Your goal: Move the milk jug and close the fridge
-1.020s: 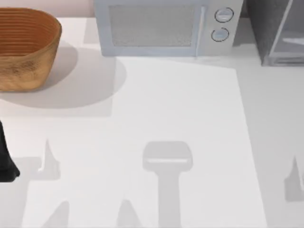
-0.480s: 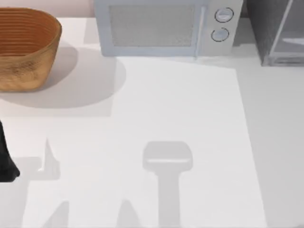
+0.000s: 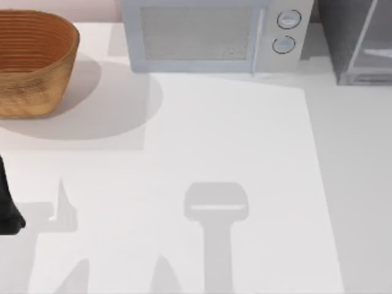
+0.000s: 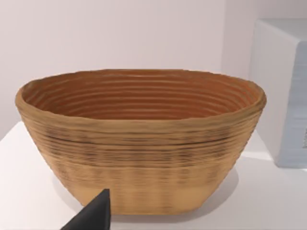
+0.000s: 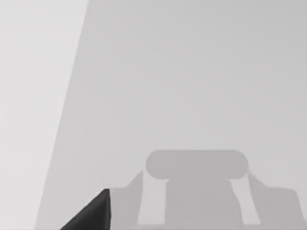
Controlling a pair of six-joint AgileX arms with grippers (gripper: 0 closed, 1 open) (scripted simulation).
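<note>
1. Risk: I can't find the milk jug on the table, so any reach I command now has no target and could clip the microwave or the basket.
2. Risk: the fridge sits at the table's far right corner, cut off by the top view's edge. Its pale door panel looks angled, maybe ajar, and a blind push could miss the door or jam against the cabinet.
3. Left arm: a dark bit at the top view's left edge, low and parked. Its wrist camera faces the basket with one dark fingertip in shot. Jaws: can't tell.
4. Right arm: wrist camera looks down on bare table and shadows, one dark fingertip in the corner. Jaws: can't tell.
</note>
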